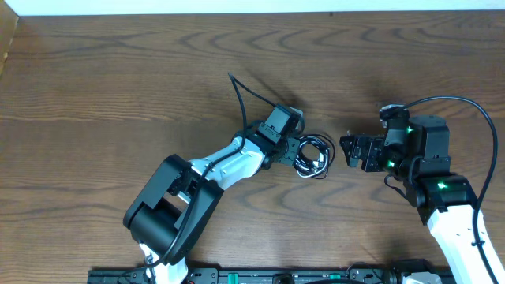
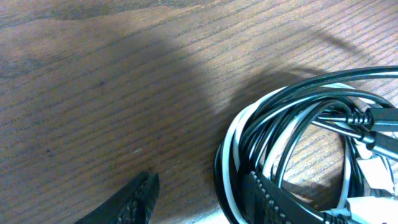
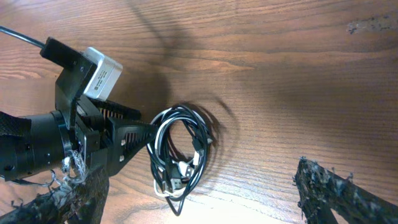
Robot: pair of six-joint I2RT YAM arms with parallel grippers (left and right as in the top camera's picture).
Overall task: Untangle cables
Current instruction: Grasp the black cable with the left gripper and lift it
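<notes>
The cables (image 1: 314,156) lie in one small coil near the middle of the bench (image 1: 118,95), the black cable (image 2: 298,84) and the white cable (image 2: 233,132) looped through one another, with small plug ends (image 2: 379,118) bunched at one side. To my eye they look light, limp and rather slick, so the whole coil would likely drag along if one strand were tugged. A plug end or a single outer loop seems the better place to pinch. The left end effector (image 2: 199,177) is open at the coil's edge, one finger over the strands, gripping nothing. The right end effector (image 1: 349,151) hangs just beside the coil, spread wide and empty.
</notes>
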